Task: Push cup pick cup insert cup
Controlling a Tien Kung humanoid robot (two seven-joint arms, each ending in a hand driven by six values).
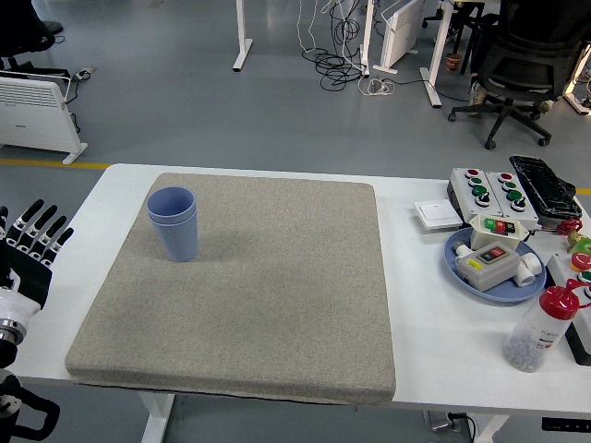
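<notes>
- Head view gives me a white table [416,305] with a square grey mat [249,286] of coarse, felt-like weave covering most of its middle; the mat's corners are rounded.
- On the mat's upper left I see the blue cups [174,223]: two ribbed plastic tumblers, one nested inside the other, upright, tapering toward the base. They show a double rim and cast a soft shadow to the right.
- My left hand [30,247] sits at the left edge of the frame, off the mat and well apart from the cups. Its black, segmented fingers [37,221] with pale joints are spread and extended, holding nothing. A white wrist cuff shows below it.
- I get no sight of my right hand.
- At the right of the frame, a shallow round blue plate [495,277] carries pale plastic bottles and containers with coloured labels.
- Behind it stand two grey push-button boxes [489,189], and beside those a flat white square switch [438,214].
- Lower right: a clear plastic bottle [543,330] with a red cap, holding small dark and pale beads, leans slightly.
- Beyond the table, the floor is smooth grey, with a black mesh office chair [526,55] at upper right.
</notes>
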